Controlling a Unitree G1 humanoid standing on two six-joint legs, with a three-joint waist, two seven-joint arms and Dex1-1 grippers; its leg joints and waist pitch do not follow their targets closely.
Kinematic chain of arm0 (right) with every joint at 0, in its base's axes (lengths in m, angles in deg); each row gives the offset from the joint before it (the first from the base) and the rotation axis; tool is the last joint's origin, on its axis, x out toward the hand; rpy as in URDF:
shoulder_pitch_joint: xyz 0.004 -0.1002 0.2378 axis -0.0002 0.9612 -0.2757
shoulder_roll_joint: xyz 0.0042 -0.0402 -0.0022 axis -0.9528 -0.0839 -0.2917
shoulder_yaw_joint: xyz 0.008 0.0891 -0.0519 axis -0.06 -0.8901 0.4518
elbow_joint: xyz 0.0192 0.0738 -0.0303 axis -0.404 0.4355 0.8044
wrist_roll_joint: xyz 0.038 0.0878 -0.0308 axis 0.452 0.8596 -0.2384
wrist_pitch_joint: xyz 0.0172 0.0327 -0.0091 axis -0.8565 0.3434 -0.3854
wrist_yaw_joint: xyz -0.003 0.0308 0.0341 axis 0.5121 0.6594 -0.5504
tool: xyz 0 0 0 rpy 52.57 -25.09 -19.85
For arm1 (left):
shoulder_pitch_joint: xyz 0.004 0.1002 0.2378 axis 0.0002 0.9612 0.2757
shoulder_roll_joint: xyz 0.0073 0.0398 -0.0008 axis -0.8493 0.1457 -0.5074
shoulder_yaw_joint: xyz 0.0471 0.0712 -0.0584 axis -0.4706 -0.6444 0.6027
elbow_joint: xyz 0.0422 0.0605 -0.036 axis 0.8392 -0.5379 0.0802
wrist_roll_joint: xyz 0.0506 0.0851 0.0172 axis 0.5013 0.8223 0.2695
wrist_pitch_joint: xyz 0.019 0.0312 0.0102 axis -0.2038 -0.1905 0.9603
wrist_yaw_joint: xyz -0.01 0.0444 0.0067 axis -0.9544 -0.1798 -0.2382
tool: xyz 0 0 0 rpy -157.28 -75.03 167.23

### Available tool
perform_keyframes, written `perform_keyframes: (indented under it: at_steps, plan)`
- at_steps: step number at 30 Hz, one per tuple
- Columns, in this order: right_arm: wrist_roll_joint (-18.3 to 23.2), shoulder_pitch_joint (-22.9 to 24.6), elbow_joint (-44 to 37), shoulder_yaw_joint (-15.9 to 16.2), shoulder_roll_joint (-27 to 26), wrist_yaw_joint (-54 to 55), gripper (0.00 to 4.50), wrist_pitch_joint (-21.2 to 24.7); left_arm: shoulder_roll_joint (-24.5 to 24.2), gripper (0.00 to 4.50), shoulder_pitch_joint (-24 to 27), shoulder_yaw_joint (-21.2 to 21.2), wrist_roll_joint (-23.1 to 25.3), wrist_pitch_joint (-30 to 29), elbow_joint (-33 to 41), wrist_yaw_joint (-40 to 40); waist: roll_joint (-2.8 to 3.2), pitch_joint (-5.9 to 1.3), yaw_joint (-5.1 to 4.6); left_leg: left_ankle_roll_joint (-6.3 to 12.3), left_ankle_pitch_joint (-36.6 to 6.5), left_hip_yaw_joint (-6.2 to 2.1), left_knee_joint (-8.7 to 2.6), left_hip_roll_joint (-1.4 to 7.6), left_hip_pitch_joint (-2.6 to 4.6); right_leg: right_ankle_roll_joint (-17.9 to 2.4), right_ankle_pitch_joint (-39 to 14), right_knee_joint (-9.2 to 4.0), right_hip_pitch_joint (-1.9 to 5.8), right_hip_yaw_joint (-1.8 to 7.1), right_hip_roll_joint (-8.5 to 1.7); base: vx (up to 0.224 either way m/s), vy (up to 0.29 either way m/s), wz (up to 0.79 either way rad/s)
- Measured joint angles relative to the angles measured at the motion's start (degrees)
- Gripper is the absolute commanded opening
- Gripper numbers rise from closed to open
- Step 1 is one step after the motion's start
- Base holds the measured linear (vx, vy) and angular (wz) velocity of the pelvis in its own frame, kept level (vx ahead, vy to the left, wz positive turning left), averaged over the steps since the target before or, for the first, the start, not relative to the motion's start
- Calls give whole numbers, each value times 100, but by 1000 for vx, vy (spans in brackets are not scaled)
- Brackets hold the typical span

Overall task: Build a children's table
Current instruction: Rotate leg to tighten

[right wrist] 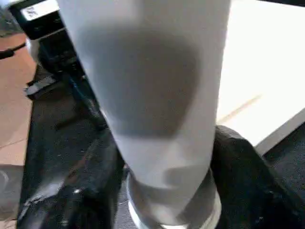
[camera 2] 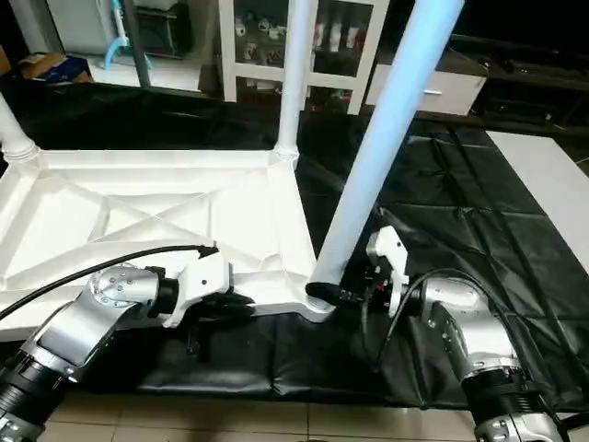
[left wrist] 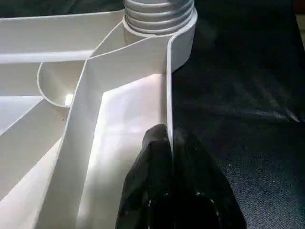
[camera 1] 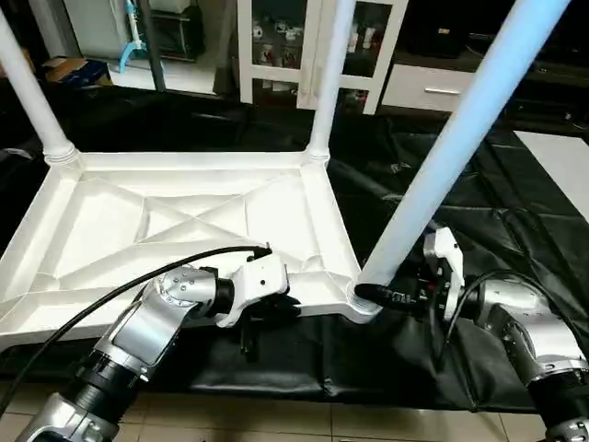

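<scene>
The children's table lies upside down on the black-covered counter: its white tabletop shows its X-ribbed underside. A leg stands in the far left corner socket at ten o'clock and another leg in the far right socket at twelve.

At six o'clock the left tool is pressed together on the tabletop's near rim, one finger inside the wall and one outside. That pinch is what keeps the top from sliding or spinning, so it should stay firm and low on the rim, close to the corner being worked.

At four o'clock the third leg rises steeply, tilted toward one o'clock, with its threaded foot in the near right corner socket. The right tool straddles the leg just above the socket, its fingers on either side of the tube; whether they squeeze it or merely flank it I cannot tell.

To do this step well, the leg probably wants bringing upright first, so the threads do not cross, then turning in short, regripped twists low on the tube. The near left corner is out of sight beyond the left edge of the view.
</scene>
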Motion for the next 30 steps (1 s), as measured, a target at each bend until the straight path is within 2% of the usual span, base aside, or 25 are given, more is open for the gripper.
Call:
perform_keyframes:
  at_steps: [2,8,10,11,13,19,21,25,28,30]
  plan:
    - [0,-25,34,3,-3,-8,220,0,-2,0,0,-3,-5,0,1,0,0,0,2,0,0,0,0,0,0,0,0,1,0,-1,0,0,0,0]
    - [-141,-120,229,-18,-272,462,206,-185,37,0,-13,32,84,-112,-32,206,-22,1,-29,0,0,0,12,3,3,0,0,3,0,-1,0,0,0,0]
    - [-376,-218,436,-79,-623,1348,203,-376,211,0,-145,84,220,-278,-226,542,-54,-9,-92,-4,2,-1,17,5,10,18,-11,4,1,-2,2,0,0,0]
    - [-490,-341,595,-135,-965,2217,199,-434,385,0,-271,136,345,-443,-392,835,-74,-8,-166,-9,5,-8,24,5,10,20,-12,0,-3,-4,2,0,0,0]
    - [-639,-412,651,-208,-1308,3327,196,-448,696,0,-384,149,476,-734,-492,1280,-76,-6,-219,-11,6,-19,36,-5,9,23,-14,-20,-13,-7,-4,0,0,0]
    - [-1122,-423,628,-501,-2407,6235,193,-567,1522,0,-677,48,770,-1216,-895,2355,-91,-16,-271,-11,6,-33,43,-18,8,31,-19,-27,-16,-5,-7,0,0,0]
    - [-1271,-430,647,-565,-2626,6796,193,-661,1704,0,-707,14,831,-1263,-962,2535,-87,-15,-273,-10,6,-33,43,-22,6,32,-19,-27,-16,-2,-10,0,0,0]
    - [-1381,-573,939,-626,-2806,6998,193,-1025,1740,0,-723,9,834,-1269,-966,2588,-81,-13,-308,-10,6,-44,42,-22,-3,32,-19,-27,-22,-7,-8,0,0,0]
    - [-1368,-550,879,-606,-2734,6748,193,-1056,1621,0,-722,7,824,-1219,-939,2529,-71,-4,-317,-10,6,-45,40,-22,-8,32,-19,-26,-26,-7,-7,0,0,0]
    - [-1331,-366,656,-569,-2620,6419,249,-1067,1526,0,-701,-3,814,-1142,-883,2399,-61,3,-311,-10,6,-46,34,-22,-15,31,-18,-24,-31,-6,-5,0,0,0]
